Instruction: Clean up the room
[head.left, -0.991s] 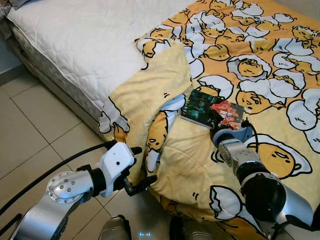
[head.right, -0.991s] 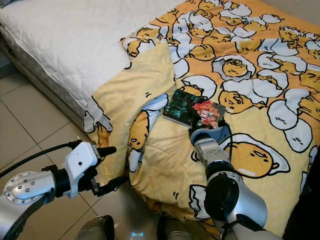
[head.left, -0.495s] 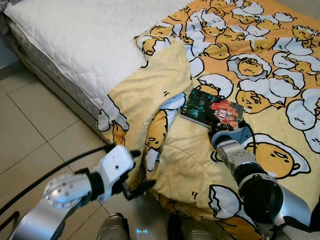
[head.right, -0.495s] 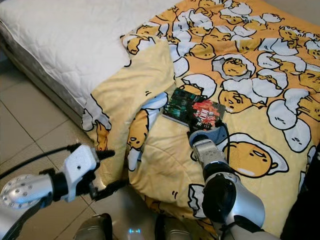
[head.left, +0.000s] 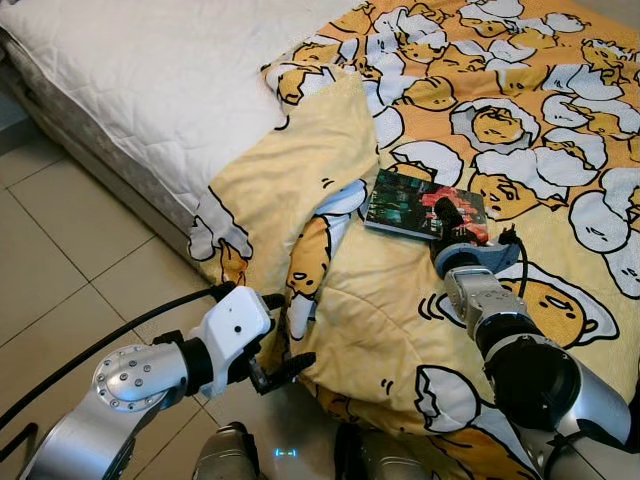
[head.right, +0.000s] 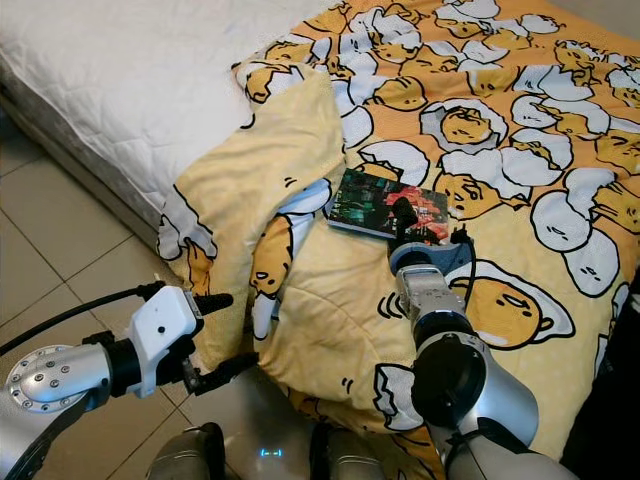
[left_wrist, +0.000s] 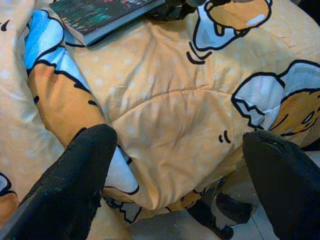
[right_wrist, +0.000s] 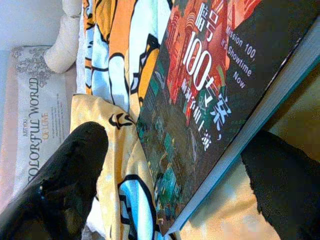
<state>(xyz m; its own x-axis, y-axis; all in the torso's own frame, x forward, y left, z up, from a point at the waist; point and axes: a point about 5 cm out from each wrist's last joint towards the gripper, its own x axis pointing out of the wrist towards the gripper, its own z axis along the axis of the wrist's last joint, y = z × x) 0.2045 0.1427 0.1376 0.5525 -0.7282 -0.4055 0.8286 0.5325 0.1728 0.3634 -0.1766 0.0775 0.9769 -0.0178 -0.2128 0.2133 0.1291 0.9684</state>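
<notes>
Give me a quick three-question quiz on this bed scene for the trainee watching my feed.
1. True or false: the book lies on the patterned blanket.
2. Which end effector is at the book?
A. left end effector
B. right end effector
3. Fill in: the left end effector hovers by the blanket's edge that hangs over the side of the ____ toward the tiled floor.

Key
1. True.
2. B. In the right wrist view its open fingers straddle the book's edge, one over the cover and one under.
3. Mattress; its fingers are spread apart with only cloth ahead of them.
</notes>
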